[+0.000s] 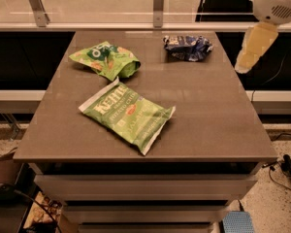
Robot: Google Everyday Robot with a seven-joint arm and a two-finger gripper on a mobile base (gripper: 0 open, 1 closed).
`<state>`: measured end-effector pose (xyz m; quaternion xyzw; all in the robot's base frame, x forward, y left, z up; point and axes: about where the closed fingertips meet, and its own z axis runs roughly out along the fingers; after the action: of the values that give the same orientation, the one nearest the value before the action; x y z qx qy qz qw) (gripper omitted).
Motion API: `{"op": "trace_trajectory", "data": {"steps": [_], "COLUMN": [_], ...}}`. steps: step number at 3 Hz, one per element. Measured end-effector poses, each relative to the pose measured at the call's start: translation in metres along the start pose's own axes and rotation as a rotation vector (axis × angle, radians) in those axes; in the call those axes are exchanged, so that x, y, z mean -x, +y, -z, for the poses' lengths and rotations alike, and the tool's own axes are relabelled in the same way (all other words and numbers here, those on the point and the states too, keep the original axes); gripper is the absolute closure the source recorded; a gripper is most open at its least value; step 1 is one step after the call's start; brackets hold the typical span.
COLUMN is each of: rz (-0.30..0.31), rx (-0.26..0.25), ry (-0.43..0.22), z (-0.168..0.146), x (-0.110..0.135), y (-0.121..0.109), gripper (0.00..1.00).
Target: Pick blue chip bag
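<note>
From the one camera view, the brown desk (pixel 211 118) carries three snack bags. The blue chip bag (pixel 188 47) lies crumpled near the far edge, towards the right corner; it is dark and glossy with white markings, and nothing touches it. Well apart from it, on the far left part of the desk, sits a green bag with orange patches (pixel 105 59), rumpled and partly folded over. Just in front of that one, near the middle, a larger green Kettle chip bag (pixel 127 114) lies flat and turned at a slant, one white-edged corner pointing at the smaller green bag. The robot's claw (pixel 244 62), a pale yellowish piece, hangs from a rounded white arm housing (pixel 276 4) beyond the right edge of the desk. It is raised above the surface and tilted down and to the left, to the right of the blue chip bag and clear of it. Whether the claw is spread or pressed together I cannot tell. Behind the desk runs a glass rail with metal posts (pixel 158 6).
</note>
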<state>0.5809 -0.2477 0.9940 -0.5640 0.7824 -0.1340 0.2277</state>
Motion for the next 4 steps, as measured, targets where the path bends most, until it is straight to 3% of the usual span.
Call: {"op": "trace_trajectory", "data": {"steps": [2, 4], "rz": [0.028, 0.043], "rx": [0.022, 0.065], "ry": [-0.030, -0.007], "z": [-0.041, -0.083], "x": [0.011, 0.018], "y": [-0.042, -0.053], "gripper": [0.00, 0.00]}}
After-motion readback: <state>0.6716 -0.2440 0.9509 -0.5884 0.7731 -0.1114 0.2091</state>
